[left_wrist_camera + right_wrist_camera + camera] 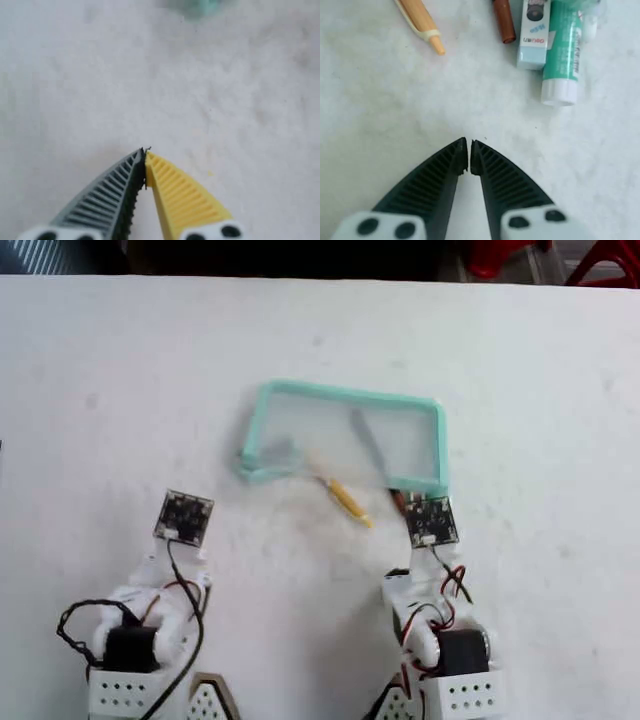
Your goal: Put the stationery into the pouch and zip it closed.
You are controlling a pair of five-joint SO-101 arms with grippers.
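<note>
High view centre shows the teal-rimmed pouch [345,392] flat on the desk [110,360], with a yellow pen [348,500] poking past its lower edge. Right wrist view's upper right has a glue stick [564,50], a small box [534,35] and a brown pen [504,22] lying loose ahead of the right gripper [470,150], whose fingers are pressed together and empty. The left gripper [145,160] is likewise closed over bare desk. Loading looks unfinished; next, the right fingers must part and take one item.

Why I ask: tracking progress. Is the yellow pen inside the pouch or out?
Partly in: the yellow pen sticks out past the teal rim of the pouch.
</note>
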